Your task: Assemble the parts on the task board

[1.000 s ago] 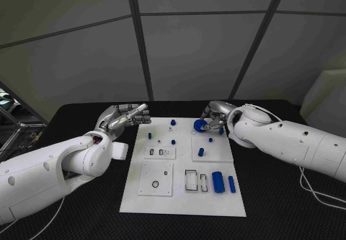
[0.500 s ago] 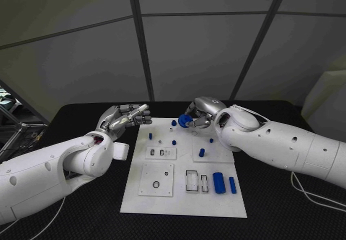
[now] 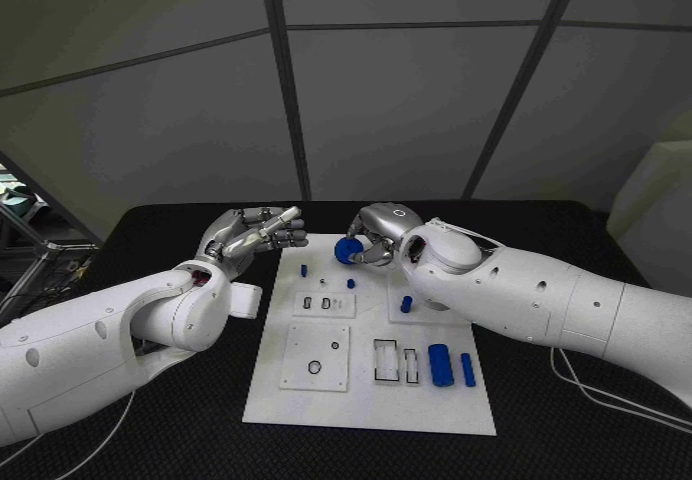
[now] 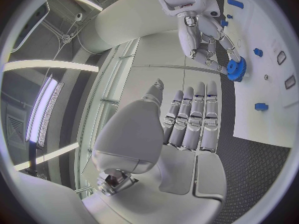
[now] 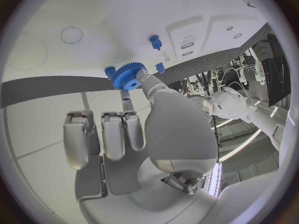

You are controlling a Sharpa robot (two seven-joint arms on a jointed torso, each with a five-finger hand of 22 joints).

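My right hand [image 3: 372, 236] hovers over the far middle of the white task board [image 3: 368, 395] and pinches a blue gear [image 3: 348, 251] between its fingertips. The same gear [image 5: 129, 76] sits at the fingertips in the right wrist view, just above the board [image 5: 81, 15], and the gear [image 4: 235, 69] also appears in the left wrist view. My left hand [image 3: 257, 234] floats off the board's far left corner, holding nothing, fingers held straight and close together [image 4: 190, 122]. Small blue pegs [image 3: 304, 269] stand on the board. Two longer blue parts [image 3: 437, 363] lie near the front right.
The board lies on a black table [image 3: 562, 400]. White inset plates with slots [image 3: 323, 303] and holes [image 3: 315, 358] sit on the board's left half. A cable [image 3: 606, 400] runs over the table at the right. A metal rack [image 3: 29, 255] stands at the left edge.
My right hand has carried the blue gear leftward, from the board's far right to its far middle. The left hand has stayed in place.
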